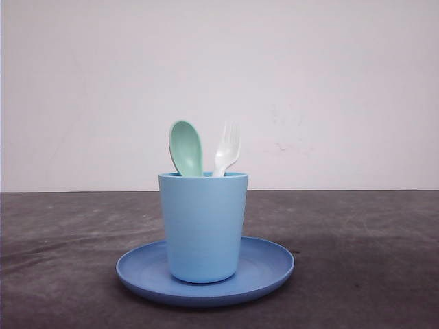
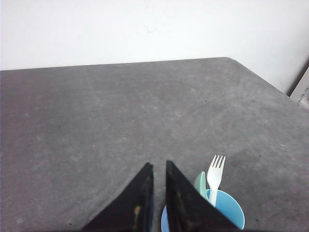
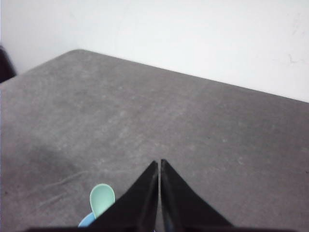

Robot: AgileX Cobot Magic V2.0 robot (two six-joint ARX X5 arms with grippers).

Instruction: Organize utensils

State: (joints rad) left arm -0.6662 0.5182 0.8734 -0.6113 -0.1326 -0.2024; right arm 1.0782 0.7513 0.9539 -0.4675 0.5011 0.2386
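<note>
spoon (image 1: 186, 147) and fork (image 1: 227, 150) standing heads-up side by side in the cup (image 1: 204, 226) | cup sitting on the plate (image 1: 267, 271), on the worktop (image 1: 357, 240) | my left hand (image 2: 159, 166) closed, holding nothing | my right hand (image 3: 159, 164) closed, holding nothing

So the right gripper (image 3: 160, 164) had its two black fingers (image 3: 140, 198) pressed nearly together, just a hairline slit between the tips, nothing caught in there. Off to one side of the fingers, close by their base, the pale mint spoon (image 3: 102, 198) poked up with its oval bowl showing, and a sliver of the light blue cup (image 3: 87, 222) peeked out right under it, mostly cut off by the frame edge. Beyond the fingertips the dark grey table (image 3: 193, 121) stretched away, kind of mottled and scuffed, ending at a plain white wall (image 3: 193, 34).
</note>
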